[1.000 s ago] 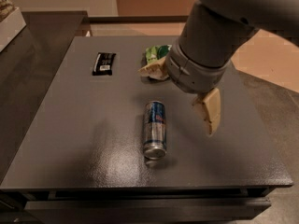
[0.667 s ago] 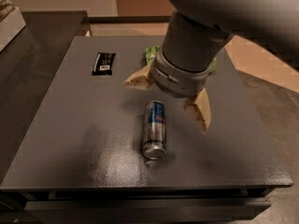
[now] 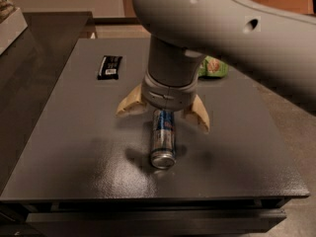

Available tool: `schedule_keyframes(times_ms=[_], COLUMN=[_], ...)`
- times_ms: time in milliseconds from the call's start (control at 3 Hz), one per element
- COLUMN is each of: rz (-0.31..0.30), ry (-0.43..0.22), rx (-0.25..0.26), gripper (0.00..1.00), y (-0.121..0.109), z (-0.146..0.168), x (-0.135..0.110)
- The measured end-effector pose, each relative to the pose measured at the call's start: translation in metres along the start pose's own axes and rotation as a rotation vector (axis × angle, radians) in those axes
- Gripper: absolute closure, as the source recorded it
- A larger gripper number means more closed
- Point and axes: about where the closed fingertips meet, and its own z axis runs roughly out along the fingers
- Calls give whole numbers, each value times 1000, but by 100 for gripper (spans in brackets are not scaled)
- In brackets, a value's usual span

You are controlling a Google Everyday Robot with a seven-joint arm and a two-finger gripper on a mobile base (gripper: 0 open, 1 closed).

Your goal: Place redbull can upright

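Tabletop (image 3: 74, 132), tool (image 3: 163, 121) astride lying redbull can (image 3: 163, 141)

No readable text anywhere. Redbull can (image 3: 163, 141): blue and silver panels plus a red mark, lettering not legible. Black wrapper (image 3: 109, 66): pale print on it, can't be read. Green bag (image 3: 213, 67): nothing legible. Gripper (image 3: 163, 120) is at the can's far end, 1 finger spread out to each side.
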Motion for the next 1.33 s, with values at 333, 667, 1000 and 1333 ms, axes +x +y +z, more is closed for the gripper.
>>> schedule_keyframes(times_ms=[333,667,1000,1333], rz=[-63,-82,-75,-66], ry=[-10,-20,-34,-45], rx=[-44,-82,-99,-102], gripper=[0,9,26,49], y=[-4,-4,-4,-4], z=[14,27,32,32], x=[7,14,20,22])
